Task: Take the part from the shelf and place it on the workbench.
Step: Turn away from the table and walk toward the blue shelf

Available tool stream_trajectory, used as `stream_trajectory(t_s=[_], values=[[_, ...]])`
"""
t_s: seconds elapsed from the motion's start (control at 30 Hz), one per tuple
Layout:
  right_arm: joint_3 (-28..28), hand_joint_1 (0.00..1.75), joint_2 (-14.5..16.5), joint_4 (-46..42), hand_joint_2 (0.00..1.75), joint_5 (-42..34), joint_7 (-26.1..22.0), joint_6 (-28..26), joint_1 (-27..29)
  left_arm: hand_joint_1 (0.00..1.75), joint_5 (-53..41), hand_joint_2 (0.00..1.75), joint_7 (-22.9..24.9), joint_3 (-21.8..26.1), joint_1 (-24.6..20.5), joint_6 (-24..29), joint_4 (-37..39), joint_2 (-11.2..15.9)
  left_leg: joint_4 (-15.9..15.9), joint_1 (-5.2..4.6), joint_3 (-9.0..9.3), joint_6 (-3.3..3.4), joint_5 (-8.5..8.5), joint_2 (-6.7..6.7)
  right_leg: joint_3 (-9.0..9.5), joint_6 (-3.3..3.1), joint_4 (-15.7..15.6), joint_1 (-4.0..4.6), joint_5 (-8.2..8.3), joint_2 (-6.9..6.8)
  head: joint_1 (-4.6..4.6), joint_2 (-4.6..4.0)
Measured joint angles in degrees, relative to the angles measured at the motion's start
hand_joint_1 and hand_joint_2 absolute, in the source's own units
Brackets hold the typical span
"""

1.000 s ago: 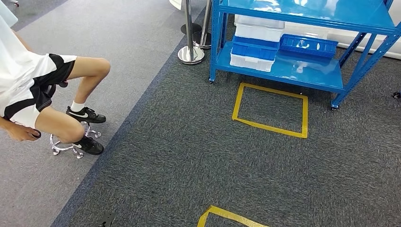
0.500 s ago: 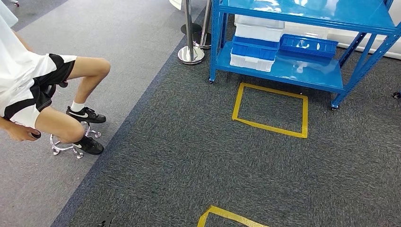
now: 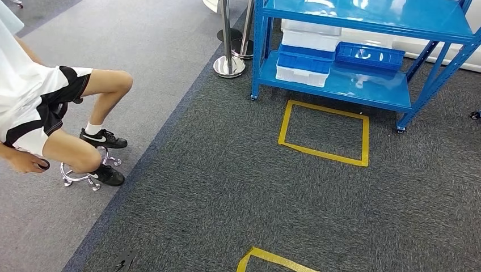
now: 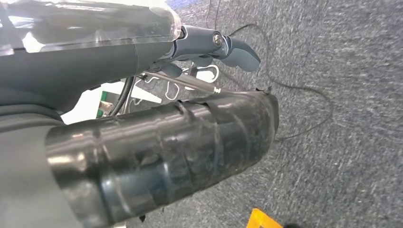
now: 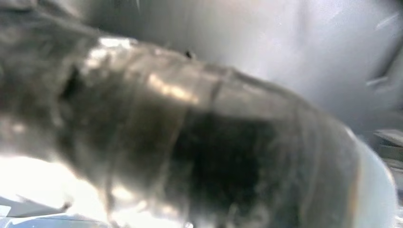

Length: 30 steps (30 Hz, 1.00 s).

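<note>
A blue metal shelf [image 3: 363,85] stands at the far right on dark carpet. On its lower board is a stack of white and blue bins [image 3: 306,59]. Beside the stack lies an open blue bin [image 3: 370,55] with small pale spots inside, too small to make out. In the left wrist view my left hand [image 4: 161,142] hangs over the carpet as a dark ribbed cover with a grey thumb [image 4: 237,47] beyond it; its other fingers are hidden. In the right wrist view my right hand [image 5: 190,142] is a blurred dark cover close to the lens, fingers hidden.
A yellow tape rectangle [image 3: 283,123] marks the floor in front of the shelf, and another tape corner [image 3: 266,255] lies near me. A person [image 3: 51,107] sits on a wheeled stool [image 3: 85,175] at the left. Chrome stanchions [image 3: 228,62] stand left of the shelf. A thin cable [image 4: 294,90] hangs above the carpet.
The whole picture has shifted very slightly, so the camera moved. The shelf, bins and person keep their places.
</note>
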Motion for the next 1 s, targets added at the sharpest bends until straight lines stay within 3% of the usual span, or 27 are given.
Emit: stream_trajectory(t_s=[0.1, 0.13, 0.2, 0.27, 0.33, 0.37, 0.43, 0.47, 0.5, 0.53, 0.6, 0.67, 0.77, 0.83, 0.9, 0.97, 1.0], values=[[0.1, 0.0, -0.3, 0.0, 0.0, -0.2, 0.0, 0.2, 0.2, 0.0, 0.2, 0.0, 0.0, 0.0, -0.2, 0.0, 0.0, 0.3, 2.1, 0.84, -0.35, -1.58, -1.67, -0.16, 3.82, 1.2, -7.9, -0.9, 4.79, 0.2, 0.14, 0.0], [0.1, 0.0, -0.3, 0.0, 0.0, -0.3, 0.0, 0.2, 0.1, 0.0, 0.2, 0.0, -0.1, 0.0, -0.2, 0.0, 0.0, 0.4, 3.0, 0.91, -0.56, -2.22, -2.41, -0.23, 4.87, 1.07, -9.9, -0.97, 5.43, 0.5, 0.26, 0.0], [0.2, 0.0, -0.3, 0.0, 0.0, -0.8, 0.0, 0.3, 0.1, 0.0, 0.3, 0.0, -0.2, 0.0, -0.4, 0.0, 0.0, 0.6, 3.8, 0.83, -0.81, -3.19, -3.36, -0.42, 5.2, 0.02, -10.3, -0.7, 4.9, 0.99, 0.31, -0.01], [0.2, 0.0, -0.3, 0.0, 0.0, -1.2, 0.0, 0.3, 0.1, 0.0, 0.3, 0.0, -0.2, 0.0, -0.6, 0.1, 0.0, 0.6, 4.0, 1.05, -0.67, -3.59, -3.67, -0.56, 5.35, -1.23, -10.3, -0.59, 4.61, 0.73, 0.08, -0.01], [0.2, 0.0, -0.3, -0.1, 0.0, -1.4, 0.0, 0.3, 0.2, 0.0, 0.3, 0.0, -0.2, 0.0, -0.8, 0.2, 0.0, 0.6, 6.0, 1.18, -1.4, -3.76, -4.68, 0.33, 5.84, -2.06, -10.4, -0.54, 4.38, 0.33, -0.19, 0.0], [0.2, 0.0, -0.3, -0.1, 0.0, -1.4, 0.0, 0.3, 0.2, 0.0, 0.3, 0.0, -0.3, 0.0, -0.9, 0.2, 0.0, 0.6, 8.8, 1.13, -2.83, -3.81, -5.97, 1.06, 6.14, -2.41, -10.5, -0.46, 4.2, 0.06, -0.36, 0.0], [0.2, 0.0, -0.3, -0.1, 0.0, -1.4, -0.1, 0.3, 0.2, 0.0, 0.3, 0.0, -0.3, 0.0, -1.0, 0.2, 0.0, 0.6, 17.0, 0.91, -7.68, -3.68, -9.08, 2.12, 6.65, -2.9, -10.5, -0.1, 3.65, -0.43, -0.53, 0.0], [0.2, 0.0, -0.3, -0.1, 0.0, -1.4, -0.1, 0.3, 0.3, 0.0, 0.3, 0.0, -0.3, 0.0, -1.0, 0.2, 0.0, 0.6, 20.5, 0.83, -10.06, -3.52, -9.84, 2.25, 6.95, -3.03, -10.5, 0.12, 3.3, -0.62, -0.54, 0.0], [0.2, 0.0, -0.3, -0.1, 0.0, -1.5, 0.0, 0.3, 0.3, 0.0, 0.3, 0.0, -0.3, 0.0, -1.0, 0.2, 0.0, 0.6, 22.1, 0.7, -11.56, -3.21, -9.35, 2.27, 7.39, -3.11, -10.5, 0.33, 2.88, -0.71, -0.54, 0.0], [0.2, 0.0, -0.3, -0.1, 0.0, -1.5, 0.0, 0.3, 0.4, 0.0, 0.3, 0.0, -0.2, 0.0, -0.9, 0.2, 0.0, 0.6, 21.3, 0.51, -11.93, -2.79, -7.67, 2.28, 7.99, -3.14, -10.5, 0.52, 2.41, -0.76, -0.56, 0.0], [0.2, 0.0, -0.2, -0.1, 0.0, -1.5, -0.1, 0.3, 0.4, 0.0, 0.3, 0.0, -0.3, 0.0, -0.8, 0.2, 0.0, 0.6, 14.4, -0.22, -9.68, -1.45, -2.38, 2.37, 9.49, -3.09, -10.9, 0.78, 1.36, -0.88, -0.57, 0.0], [0.2, 0.0, -0.1, -0.1, 0.0, -1.5, -0.1, 0.3, 0.3, 0.0, 0.3, 0.0, -0.3, 0.0, -0.8, 0.2, 0.0, 0.7, 8.3, -1.04, -6.95, -0.12, 0.13, 2.73, 10.64, -2.72, -11.6, 1.0, 0.6, -1.04, -0.18, -0.01], [0.2, 0.0, -0.1, -0.1, 0.0, -1.5, -0.1, 0.3, 0.3, 0.0, 0.3, 0.0, -0.3, 0.0, -1.0, 0.2, 0.0, 0.8, 5.1, -1.4, -5.07, 0.51, -0.71, 2.86, 12.32, -1.66, -13.4, 1.05, 0.88, -1.27, -0.03, 0.0], [0.2, 0.0, -0.1, -0.1, 0.0, -1.5, -0.1, 0.3, 0.3, 0.0, 0.3, 0.0, -0.3, 0.0, -0.8, 0.2, 0.0, 0.8, 3.6, -1.11, -3.34, 0.67, -0.88, 2.61, 12.81, -1.12, -12.5, 1.05, 1.4, -1.27, -0.02, 0.01], [0.2, 0.0, -0.1, -0.1, 0.0, -1.5, -0.1, 0.3, 0.2, 0.0, 0.3, 0.0, -0.2, 0.0, -0.7, 0.2, 0.0, 0.8, 2.5, -0.93, -1.4, 0.96, -1.3, 2.39, 9.81, -0.81, -7.2, 1.03, 0.77, -0.98, 0.1, 0.01], [0.3, 0.0, -0.1, -0.1, 0.0, -1.5, -0.1, 0.3, 0.2, 0.0, 0.3, 0.0, -0.3, 0.0, -0.8, 0.2, 0.0, 0.8, 2.1, -1.04, 0.0, 1.24, -2.27, 2.19, 4.4, -0.54, 0.1, 1.07, -2.0, -0.72, 0.17, 0.0], [0.3, 0.0, -0.2, -0.1, 0.0, -1.5, -0.1, 0.3, 0.3, 0.0, 0.3, 0.0, -0.3, 0.0, -0.8, 0.2, 0.0, 0.8, 2.1, -1.12, 0.8, 1.26, -2.93, 2.02, 2.08, -0.47, 2.1, 1.1, -3.57, -0.66, 0.16, 0.0]])
